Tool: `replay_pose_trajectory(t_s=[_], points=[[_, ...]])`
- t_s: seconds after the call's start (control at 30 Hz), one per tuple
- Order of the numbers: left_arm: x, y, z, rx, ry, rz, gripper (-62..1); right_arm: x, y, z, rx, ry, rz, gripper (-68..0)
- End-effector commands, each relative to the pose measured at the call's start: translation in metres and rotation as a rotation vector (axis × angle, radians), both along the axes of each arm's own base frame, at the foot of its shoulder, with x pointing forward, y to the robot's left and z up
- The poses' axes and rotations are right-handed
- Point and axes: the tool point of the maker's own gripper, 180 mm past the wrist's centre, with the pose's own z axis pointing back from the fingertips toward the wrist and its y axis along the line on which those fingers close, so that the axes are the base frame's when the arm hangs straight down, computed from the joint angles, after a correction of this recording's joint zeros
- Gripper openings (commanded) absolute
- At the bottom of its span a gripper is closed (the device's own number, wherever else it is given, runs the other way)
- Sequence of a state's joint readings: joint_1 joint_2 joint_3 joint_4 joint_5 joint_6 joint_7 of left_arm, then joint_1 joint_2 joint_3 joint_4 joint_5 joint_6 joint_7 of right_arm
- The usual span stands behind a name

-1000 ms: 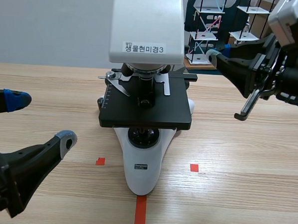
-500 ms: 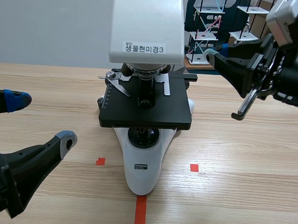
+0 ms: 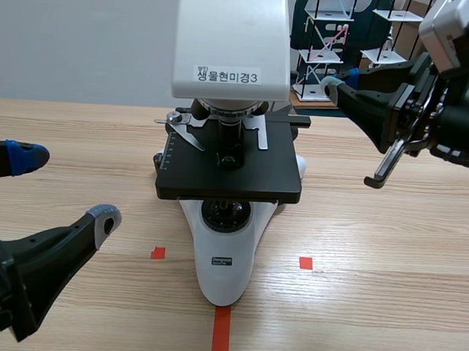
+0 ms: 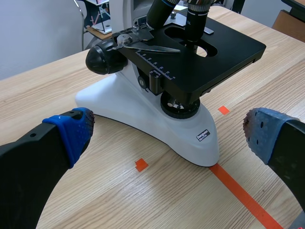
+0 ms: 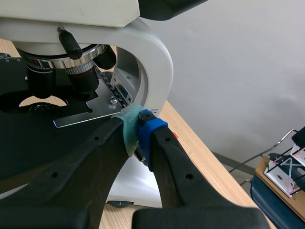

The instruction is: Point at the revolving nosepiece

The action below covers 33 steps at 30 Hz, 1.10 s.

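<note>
A white microscope point(image 3: 234, 42) stands mid-table with a black stage point(image 3: 229, 175). Its revolving nosepiece point(image 3: 226, 108) sits under the head, ringed in silver with black objectives point(image 5: 57, 59). My right gripper point(image 3: 333, 86) is shut and raised to the right of the microscope, its tip level with the nosepiece but apart from it. In the right wrist view the green and blue pads point(image 5: 138, 131) meet beside the microscope's curved arm, aimed toward the nosepiece. My left gripper point(image 3: 61, 186) is open and raised at the left, and the microscope base point(image 4: 157, 124) lies ahead of its pads point(image 4: 71, 131).
Tiered models point(image 3: 328, 39) of white plates and black rods stand on a surface behind the table at the back right. A black hook-shaped part point(image 3: 384, 168) hangs from the right arm above the table. Bare wood lies on both sides of the microscope.
The right arm has edged slightly left toward the microscope since a second ago, then held still. The left arm has not moved.
</note>
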State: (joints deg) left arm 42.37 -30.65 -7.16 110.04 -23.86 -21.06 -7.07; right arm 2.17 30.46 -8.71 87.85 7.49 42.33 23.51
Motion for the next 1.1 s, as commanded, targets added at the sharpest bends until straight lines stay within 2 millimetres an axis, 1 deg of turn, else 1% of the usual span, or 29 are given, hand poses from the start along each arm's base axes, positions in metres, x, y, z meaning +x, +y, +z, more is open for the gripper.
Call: replay_pose_trajectory(t_s=[0.0,1.07], points=[[-0.0003,-0.0015,0.0051,-0.017,-0.013,0.0,1.4,-0.0004,0.0011,0.0114,0.019,-0.026,0.013,-67.7],[-0.0003,-0.0014,0.005,-0.016,-0.013,0.0,1.4,0.0002,0.0007,0.0097,0.011,-0.02,0.009,-67.7]])
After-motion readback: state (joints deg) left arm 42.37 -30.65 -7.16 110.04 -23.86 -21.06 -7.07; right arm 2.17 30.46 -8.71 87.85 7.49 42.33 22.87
